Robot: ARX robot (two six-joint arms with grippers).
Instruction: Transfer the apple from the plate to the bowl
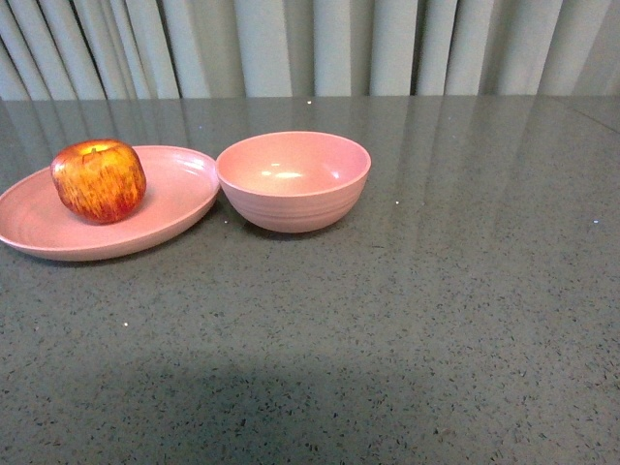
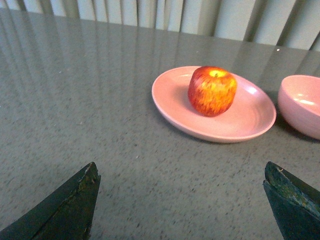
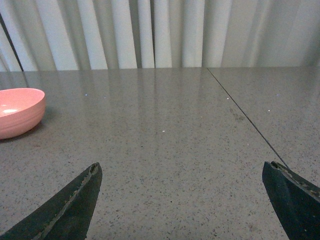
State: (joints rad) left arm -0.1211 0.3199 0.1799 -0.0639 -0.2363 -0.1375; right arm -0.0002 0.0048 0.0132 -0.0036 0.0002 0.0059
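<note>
The red and yellow apple [image 1: 99, 180] sits upright on the shallow pink plate [image 1: 184, 189] at the left of the table. The deep pink bowl [image 1: 294, 180] stands empty just right of the plate, almost touching it. Neither arm shows in the front view. In the left wrist view my left gripper [image 2: 181, 172] is open and empty over bare table, well short of the apple [image 2: 212, 91] on the plate [image 2: 170, 95], with the bowl [image 2: 301, 105] at the edge. My right gripper [image 3: 181, 170] is open and empty, with the bowl [image 3: 20, 111] far off to one side.
The grey speckled table [image 1: 436, 291] stretches in front of and to the right of the dishes. A thin seam [image 3: 245, 117] crosses the tabletop in the right wrist view. Pale curtains [image 1: 320, 44] hang behind the far edge.
</note>
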